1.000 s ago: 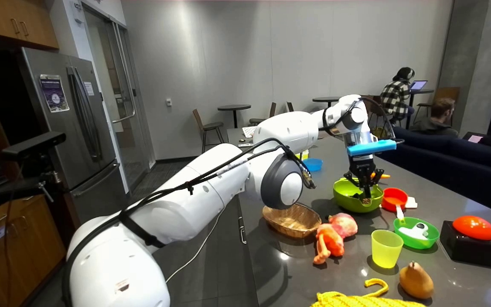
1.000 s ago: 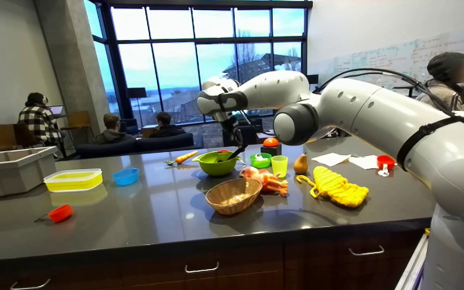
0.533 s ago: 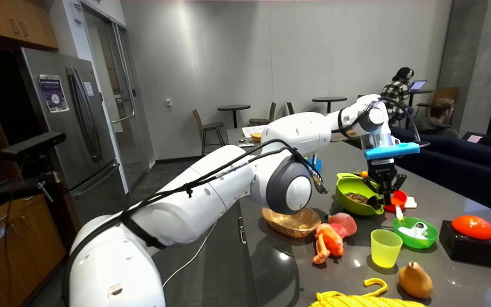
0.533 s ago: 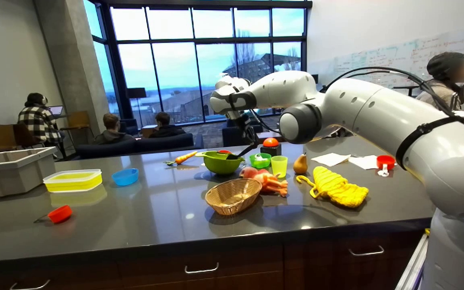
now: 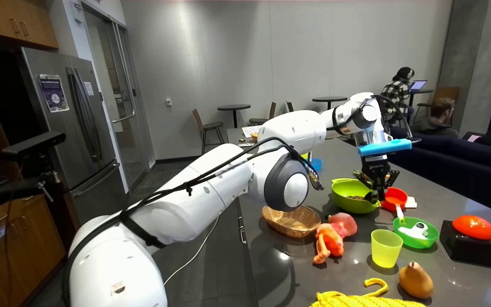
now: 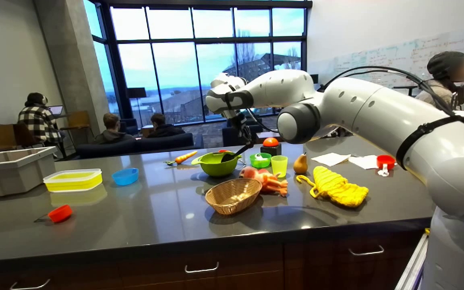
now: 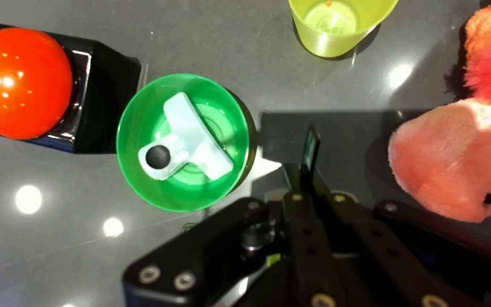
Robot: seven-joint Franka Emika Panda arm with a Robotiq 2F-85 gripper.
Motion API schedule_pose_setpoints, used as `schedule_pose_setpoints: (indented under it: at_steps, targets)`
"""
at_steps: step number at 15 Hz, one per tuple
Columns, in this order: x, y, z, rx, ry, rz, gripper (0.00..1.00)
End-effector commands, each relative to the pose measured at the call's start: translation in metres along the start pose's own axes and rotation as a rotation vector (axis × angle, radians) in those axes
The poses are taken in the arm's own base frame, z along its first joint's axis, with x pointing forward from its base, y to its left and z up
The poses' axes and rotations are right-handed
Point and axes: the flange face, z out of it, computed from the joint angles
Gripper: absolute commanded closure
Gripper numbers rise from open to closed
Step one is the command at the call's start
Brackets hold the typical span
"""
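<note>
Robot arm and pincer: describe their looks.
The rounded arm is glossy white with a dark grey joint ring, black straps and black cables along it, plus a small label. A bright blue strip crosses above the black, jointed pincer with silvery screws.

The long black utensil and round lime-green plastic bowl looked solid-coloured, the oval brown wicker basket woven-patterned.

The white arm stretches out, its pincer clamped, pointing downward.
</note>
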Motion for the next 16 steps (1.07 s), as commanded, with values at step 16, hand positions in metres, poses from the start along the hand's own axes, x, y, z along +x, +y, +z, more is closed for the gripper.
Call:
schedule_pose_setpoints:
  at_steps: [16]
  targets:
    - [0.053,-0.076,-0.05,-0.022,0.059,-0.109,0.99]
